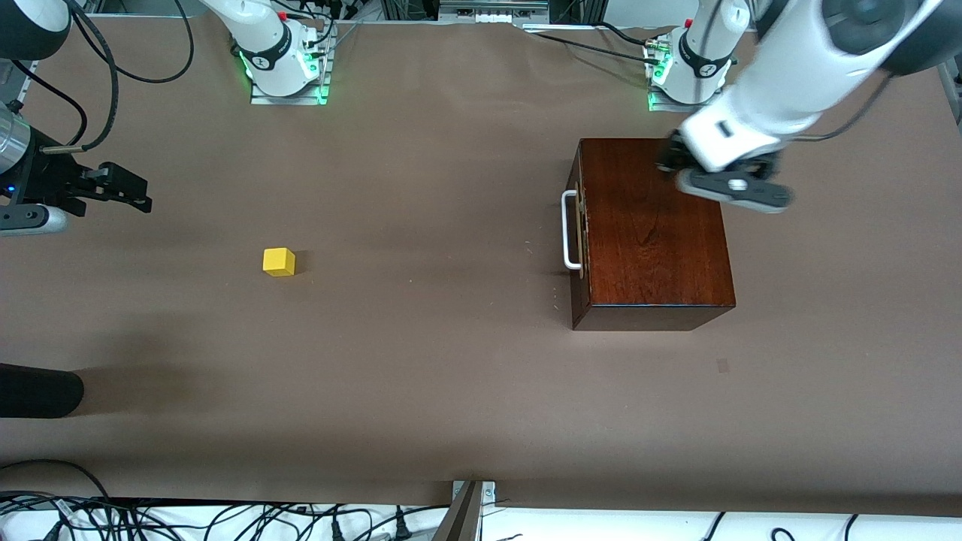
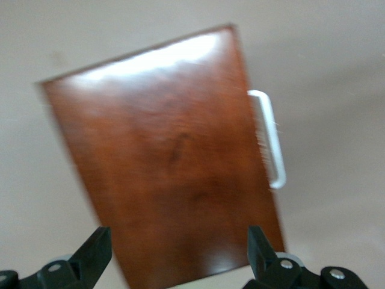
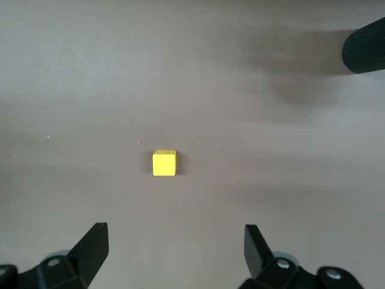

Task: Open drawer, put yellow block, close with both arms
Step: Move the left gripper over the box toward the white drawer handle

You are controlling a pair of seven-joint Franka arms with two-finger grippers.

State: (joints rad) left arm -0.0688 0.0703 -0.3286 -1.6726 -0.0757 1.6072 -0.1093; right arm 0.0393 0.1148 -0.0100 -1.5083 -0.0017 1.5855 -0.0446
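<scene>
The dark reddish-brown wooden box (image 1: 654, 233) stands at the left arm's end of the table, its drawer pushed in. The drawer's white handle (image 1: 571, 229) faces the right arm's end. My left gripper (image 1: 680, 169) hangs open over the box's top, near the corner farthest from the front camera. In the left wrist view it (image 2: 177, 253) frames the box lid (image 2: 168, 156) and handle (image 2: 269, 138). The yellow block (image 1: 279, 262) lies on bare table toward the right arm's end. My right gripper (image 1: 139, 191) hovers open and empty, apart from the block (image 3: 164, 163), with its fingertips (image 3: 93, 247) spread wide.
A black cylindrical object (image 1: 37, 391) juts in at the table's edge at the right arm's end, nearer the front camera than the block, and it (image 3: 367, 45) also shows in the right wrist view. Cables (image 1: 225, 518) run along the near edge. The arm bases (image 1: 282, 64) stand along the far edge.
</scene>
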